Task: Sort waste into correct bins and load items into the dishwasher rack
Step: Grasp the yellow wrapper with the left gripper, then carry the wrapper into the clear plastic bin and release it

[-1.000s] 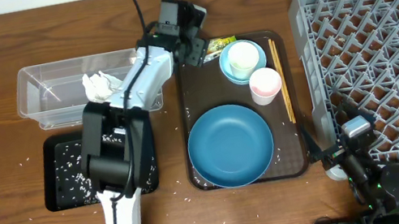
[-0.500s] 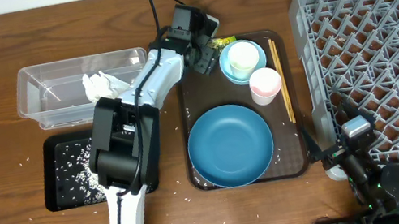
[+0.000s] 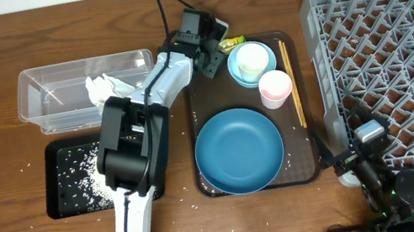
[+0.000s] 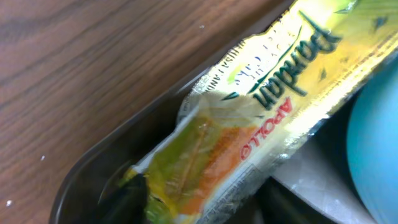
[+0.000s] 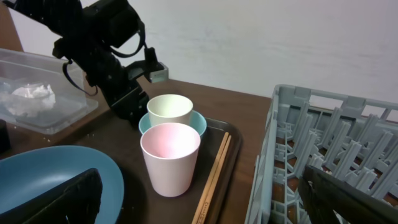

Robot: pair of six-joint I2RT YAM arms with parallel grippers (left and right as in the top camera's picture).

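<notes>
Left gripper [image 3: 215, 48] was at snack wrapper [image 4: 249, 118], serving tray [image 3: 201, 91] far-left corner; claw about half open, closing. Needed mid-wrapper pinch, clear of bowl [image 4: 373, 143].

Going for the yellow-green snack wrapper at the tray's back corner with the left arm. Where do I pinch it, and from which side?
Take the snack wrapper by its crumpled end in the corner of the brown tray, pinching across its narrow width. Come from above on the side facing the table: it lies flat, and the light-blue bowl crowds its other long edge.
</notes>
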